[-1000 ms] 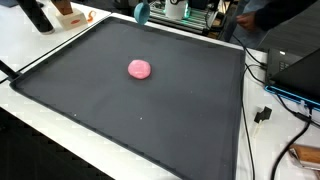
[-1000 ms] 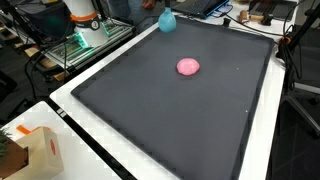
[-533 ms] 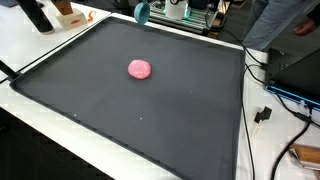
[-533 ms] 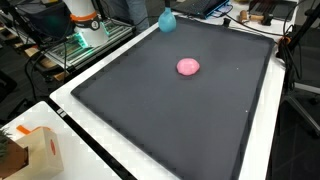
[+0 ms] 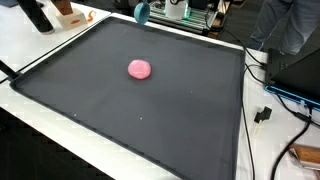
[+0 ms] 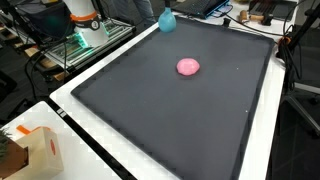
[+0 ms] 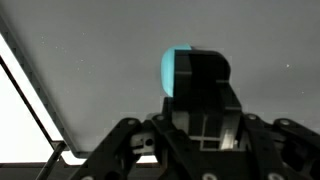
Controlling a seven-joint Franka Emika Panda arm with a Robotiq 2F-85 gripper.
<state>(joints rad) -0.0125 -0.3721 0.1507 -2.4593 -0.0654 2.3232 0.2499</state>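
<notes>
my gripper (image 7: 197, 95) grips the teal rounded object (image 7: 173, 68) at the black mat's (image 5: 150, 125) twelve o'clock; pink lump (image 5: 139, 69) seems untouched.

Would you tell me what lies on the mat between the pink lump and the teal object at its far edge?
Nothing: only bare black mat separates the pink lump and teal object, in both exterior views.

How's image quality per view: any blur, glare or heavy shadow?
Both exterior views: even light, the pink lump sharp with only a faint shadow on the black mat, which shows no glare. Wrist view: the end effector is close up, dark and soft, with most detail lost; the mat behind looks washed-out grey, and the white table edge is blown out.
</notes>
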